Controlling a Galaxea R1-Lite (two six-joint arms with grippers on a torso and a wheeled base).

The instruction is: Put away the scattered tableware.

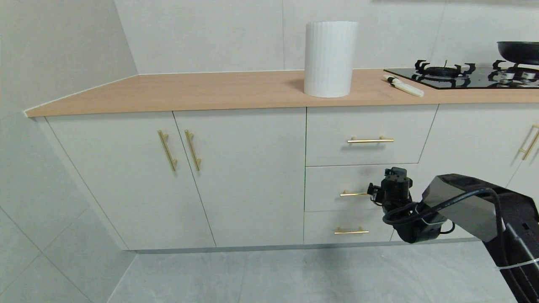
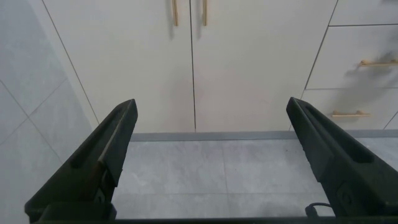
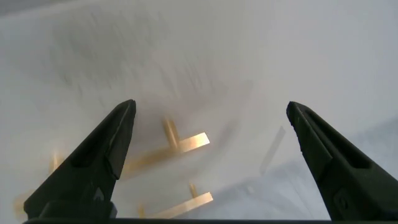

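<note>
White ribbed canister [image 1: 329,59] on wooden counter [image 1: 189,90], right gripper [image 1: 374,191] near middle drawer handle [image 1: 351,194]

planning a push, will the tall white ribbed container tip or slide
The white container looks taller than wide, so a high push may tip it. Its flat base on the smooth counter probably slides if pushed low.

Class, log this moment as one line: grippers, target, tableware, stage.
right gripper: open, by middle drawer handle | left gripper: open, facing cabinet doors | utensil: on counter | drawers: shut

Wooden countertop [image 1: 189,90], white container [image 1: 329,59], utensil [image 1: 403,85], hob [image 1: 463,78]
</note>
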